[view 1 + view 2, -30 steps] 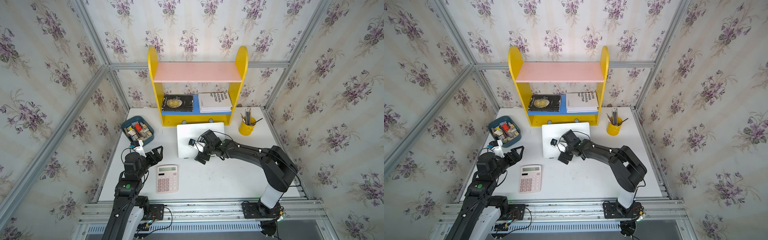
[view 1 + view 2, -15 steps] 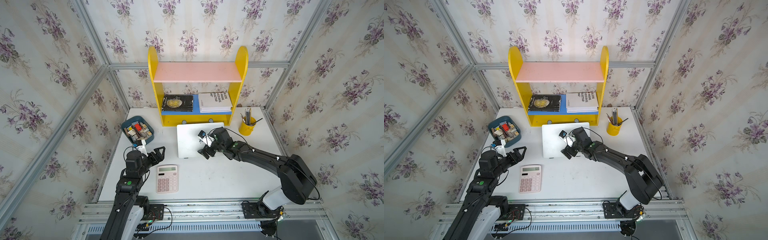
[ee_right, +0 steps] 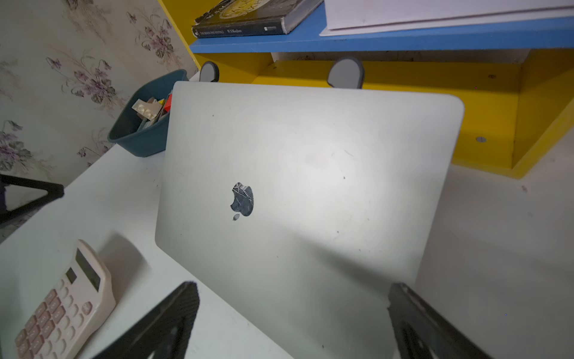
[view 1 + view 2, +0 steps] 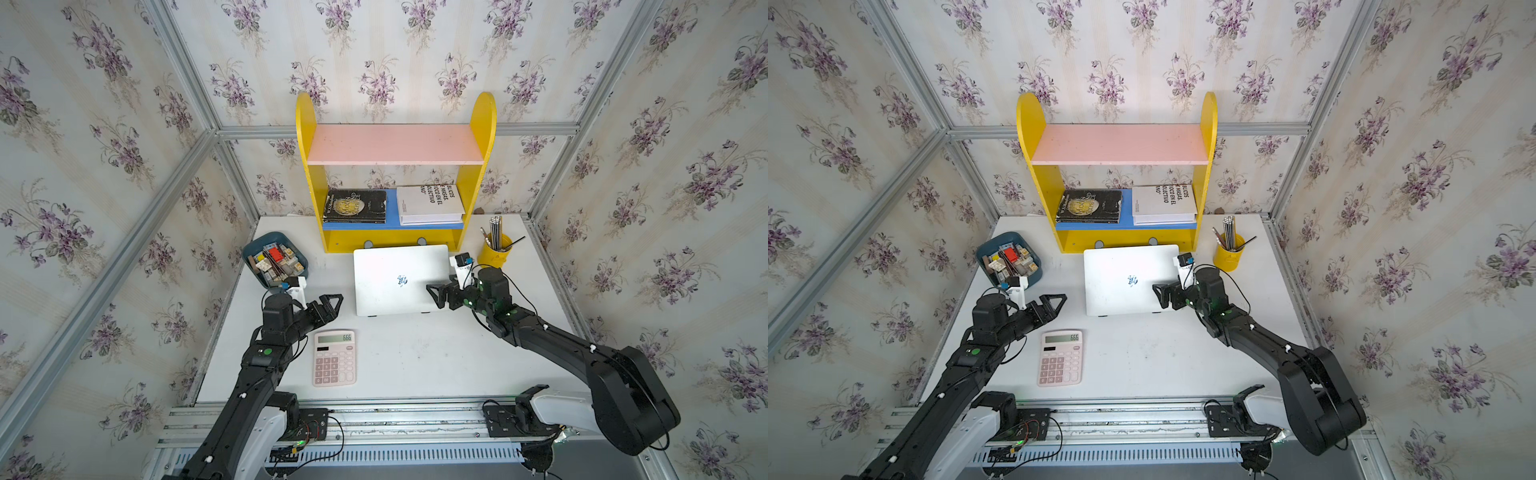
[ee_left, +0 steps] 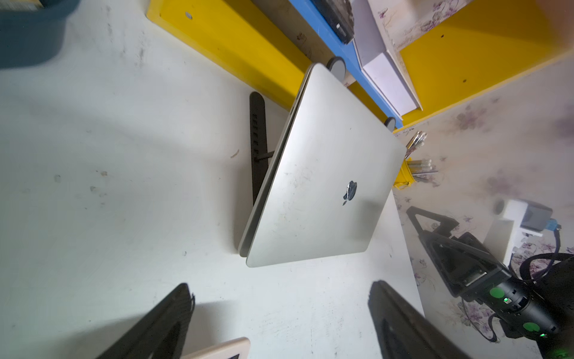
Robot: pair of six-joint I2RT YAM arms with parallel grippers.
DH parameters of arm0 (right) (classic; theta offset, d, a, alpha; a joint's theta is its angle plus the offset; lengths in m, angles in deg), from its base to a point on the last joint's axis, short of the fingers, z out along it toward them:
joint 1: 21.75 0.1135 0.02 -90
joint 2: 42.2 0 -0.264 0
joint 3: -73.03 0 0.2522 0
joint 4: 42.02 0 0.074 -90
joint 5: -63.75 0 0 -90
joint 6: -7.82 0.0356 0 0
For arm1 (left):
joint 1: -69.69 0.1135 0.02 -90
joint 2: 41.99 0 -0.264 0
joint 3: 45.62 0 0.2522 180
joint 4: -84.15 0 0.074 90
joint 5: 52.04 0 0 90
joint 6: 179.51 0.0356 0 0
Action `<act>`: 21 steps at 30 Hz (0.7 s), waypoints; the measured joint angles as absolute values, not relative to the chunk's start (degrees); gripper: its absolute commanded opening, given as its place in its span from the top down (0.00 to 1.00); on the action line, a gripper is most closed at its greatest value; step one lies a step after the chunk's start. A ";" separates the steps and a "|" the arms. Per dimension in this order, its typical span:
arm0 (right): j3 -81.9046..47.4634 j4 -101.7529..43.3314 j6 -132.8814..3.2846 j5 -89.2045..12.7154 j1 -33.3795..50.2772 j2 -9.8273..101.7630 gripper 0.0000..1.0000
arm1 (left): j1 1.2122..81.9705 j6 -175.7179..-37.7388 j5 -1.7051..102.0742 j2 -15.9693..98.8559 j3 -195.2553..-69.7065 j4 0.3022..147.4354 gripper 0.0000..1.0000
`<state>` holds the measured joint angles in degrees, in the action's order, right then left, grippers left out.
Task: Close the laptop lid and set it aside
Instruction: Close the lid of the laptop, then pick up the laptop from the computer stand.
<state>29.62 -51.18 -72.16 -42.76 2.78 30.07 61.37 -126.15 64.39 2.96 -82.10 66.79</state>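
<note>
The silver laptop lies tilted on a black stand in front of the yellow shelf. Its lid, with the apple logo up, is down flat on the base. My right gripper hovers open over the lid's front right corner, with nothing between its fingers. Left of the laptop and apart from it, my left gripper stands open and empty above the bare table.
A pink calculator lies near the front, beside the left arm. At the back left is a blue bin of small parts. The yellow shelf holds two books. A yellow pencil cup stands right of the laptop.
My right gripper has drawn back to the right, from over the lid's front middle to its front right corner. The left gripper has moved a little to the right, towards the laptop. The laptop has not moved.
</note>
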 measured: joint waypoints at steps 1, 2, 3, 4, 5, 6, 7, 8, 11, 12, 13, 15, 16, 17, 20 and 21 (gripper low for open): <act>31.15 -52.77 -70.78 -43.13 2.02 29.42 0.00 | 60.63 -126.22 64.35 3.77 -81.70 67.32 0.09; 32.55 -54.21 -69.36 -43.83 1.16 28.89 0.00 | 59.87 -126.24 64.30 4.49 -81.38 67.88 0.09; 33.90 -55.83 -67.99 -43.76 0.25 28.48 0.00 | 59.10 -126.24 64.30 5.17 -81.03 68.45 0.09; 35.15 -57.43 -66.46 -43.63 -0.69 28.19 0.00 | 58.49 -126.28 64.11 5.76 -80.76 69.06 0.08; 36.33 -58.80 -65.04 -43.76 -1.68 28.04 0.00 | 57.88 -126.57 63.71 6.39 -80.57 69.76 0.09; 37.60 -60.51 -63.62 -43.92 -2.68 28.04 0.00 | 57.40 -126.63 63.21 7.09 -80.39 70.59 0.09; 38.91 -62.28 -62.02 -44.07 -3.56 28.06 0.00 | 57.00 -126.65 62.86 7.97 -80.20 71.45 0.09; 40.16 -63.83 -60.51 -44.24 -4.34 28.22 0.00 | 56.63 -126.70 62.56 8.80 -80.06 72.21 0.08; 43.41 -68.92 -56.27 -45.16 -6.09 29.53 0.00 | 55.49 -127.07 61.59 11.62 -79.80 74.77 0.08; 44.24 -70.26 -55.00 -45.51 -6.66 30.18 0.00 | 55.30 -127.07 61.46 12.56 -79.65 75.77 0.08; 44.94 -71.83 -53.56 -46.21 -7.29 30.97 0.00 | 55.04 -127.07 61.11 13.63 -79.41 76.82 0.09; 46.17 -74.96 -51.03 -46.80 -8.43 32.65 0.00 | 54.93 -127.16 60.54 15.51 -78.97 78.51 0.09; 46.63 -76.51 -49.95 -47.20 -8.91 33.68 0.00 | 54.79 -127.35 60.22 16.56 -78.80 79.49 0.09; 47.11 -78.28 -48.67 -47.92 -9.42 35.01 0.00 | 54.73 -127.57 60.02 17.80 -78.71 80.76 0.09; 48.11 -81.73 -46.17 -49.60 -10.20 37.70 0.01 | 54.62 -127.73 60.04 20.95 -78.60 83.86 0.09; 48.46 -83.02 -45.71 -50.08 -10.49 38.44 0.02 | 54.62 -127.88 60.04 21.93 -78.58 84.74 0.08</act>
